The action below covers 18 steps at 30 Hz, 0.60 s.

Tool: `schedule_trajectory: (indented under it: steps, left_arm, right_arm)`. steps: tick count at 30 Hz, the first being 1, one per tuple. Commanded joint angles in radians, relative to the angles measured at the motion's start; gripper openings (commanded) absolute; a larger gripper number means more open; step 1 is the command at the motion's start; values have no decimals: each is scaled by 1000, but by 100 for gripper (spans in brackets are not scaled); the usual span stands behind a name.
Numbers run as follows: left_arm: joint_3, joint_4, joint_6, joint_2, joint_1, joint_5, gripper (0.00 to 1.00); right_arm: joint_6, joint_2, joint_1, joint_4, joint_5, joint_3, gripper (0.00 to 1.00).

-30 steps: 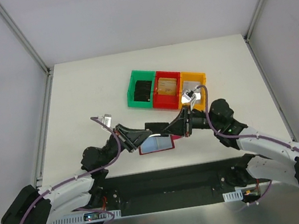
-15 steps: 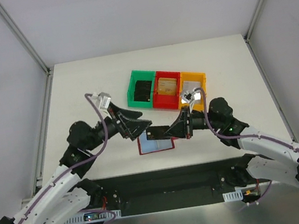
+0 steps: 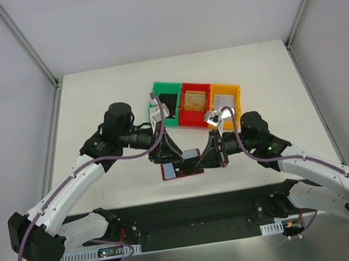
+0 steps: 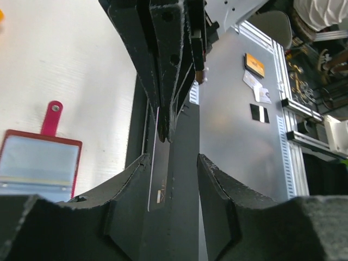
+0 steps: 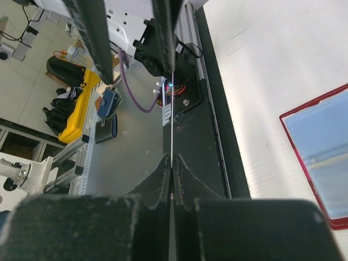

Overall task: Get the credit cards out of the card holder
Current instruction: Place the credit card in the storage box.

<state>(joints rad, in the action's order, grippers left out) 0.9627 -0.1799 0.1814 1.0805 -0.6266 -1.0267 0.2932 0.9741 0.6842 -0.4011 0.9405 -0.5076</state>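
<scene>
A: Who is holding the card [image 5: 172,136]?
B: The right jaws are pinching it tightly; the left jaws are standing partly open around it. The holder [image 4: 38,163] is lying open on the surface [image 3: 91,118].

right fingers [image 5: 156,184]: pinched on edge-on card [image 5: 172,119] | card holder [image 5: 326,157]: open, lying front middle, on table [image 5: 261,65]

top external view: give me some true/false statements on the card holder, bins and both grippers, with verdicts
1. The card holder lies open. True.
2. The right gripper is open and empty. False: it is shut on a card held edge-on.
3. The green bin holds a black card. True.
4. The left gripper clamps the card holder. False: its jaws stand apart either side of the card.
5. The green bin is the middle bin. False: the red bin is.
</scene>
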Motion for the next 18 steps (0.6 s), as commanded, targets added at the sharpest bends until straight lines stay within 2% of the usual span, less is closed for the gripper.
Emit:
schedule_trajectory:
  steps: [1,10,18]
  left_arm:
    - [76,-69,-82,58,10,-139,39]
    - [100,-98,-115,128,8,-173,38]
    - [67,-133,-152,137,-1,-125,38]
  right_arm:
    - [-54,-14,-2,30,52,-54,1]
    - [-71,-6,0,53,49,-69,1]
    - [-72,-3,3,56,46,-75,1]
